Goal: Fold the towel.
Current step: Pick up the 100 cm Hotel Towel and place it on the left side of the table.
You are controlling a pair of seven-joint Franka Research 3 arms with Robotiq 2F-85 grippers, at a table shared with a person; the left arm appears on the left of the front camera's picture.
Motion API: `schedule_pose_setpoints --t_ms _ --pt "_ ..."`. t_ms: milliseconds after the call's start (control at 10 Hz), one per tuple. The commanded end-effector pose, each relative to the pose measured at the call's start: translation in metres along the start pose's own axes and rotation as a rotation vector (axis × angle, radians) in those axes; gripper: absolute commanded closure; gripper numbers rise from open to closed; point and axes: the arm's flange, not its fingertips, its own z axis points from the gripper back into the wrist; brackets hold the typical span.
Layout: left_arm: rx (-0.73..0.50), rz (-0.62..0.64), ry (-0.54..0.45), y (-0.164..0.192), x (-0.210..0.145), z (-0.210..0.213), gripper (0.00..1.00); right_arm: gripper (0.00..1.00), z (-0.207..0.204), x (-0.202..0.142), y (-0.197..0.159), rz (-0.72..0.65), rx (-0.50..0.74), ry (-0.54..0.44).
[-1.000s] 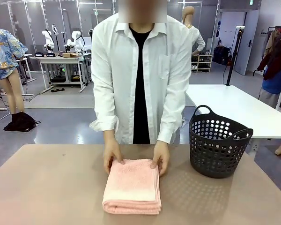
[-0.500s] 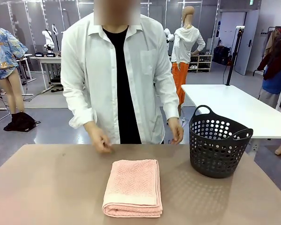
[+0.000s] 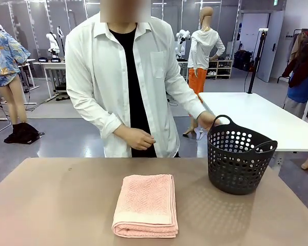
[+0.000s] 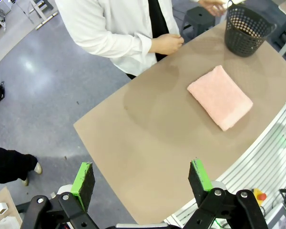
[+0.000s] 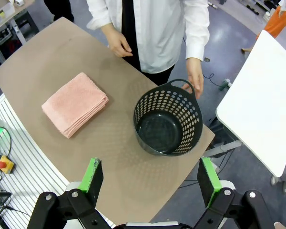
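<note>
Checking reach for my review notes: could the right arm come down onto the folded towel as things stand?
Probably yes. The towel lies folded in the open on the table, apart from the basket. The person's hands are off it, and the right gripper hangs above with jaws open.

The towel (image 3: 145, 205) lies folded on the brown table (image 3: 51, 205), left of the dark basket (image 3: 238, 156); one hand (image 3: 209, 121) of the person behind touches the basket's rim
</note>
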Motion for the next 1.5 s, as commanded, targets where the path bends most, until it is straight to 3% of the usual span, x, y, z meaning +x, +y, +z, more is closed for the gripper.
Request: schedule_pose_setpoints --t_ms 0,900,1200,1400 --pt "-0.005 0.006 0.007 -0.001 -0.001 0.001 0.0 0.0 0.001 0.0 0.0 -0.004 -0.004 -0.002" --pt "0.0 0.0 0.0 0.0 0.0 0.0 0.0 0.0 0.001 0.0 0.0 -0.004 -0.004 -0.002" --pt "-0.119 0.063 0.023 0.002 0.011 -0.039 0.0 0.0 0.001 0.0 0.0 -0.004 -0.004 -0.002" --pt "-0.212 0.165 0.057 -0.005 0.008 -0.09 0.0 0.0 0.001 0.0 0.0 -0.004 -0.004 -0.002"
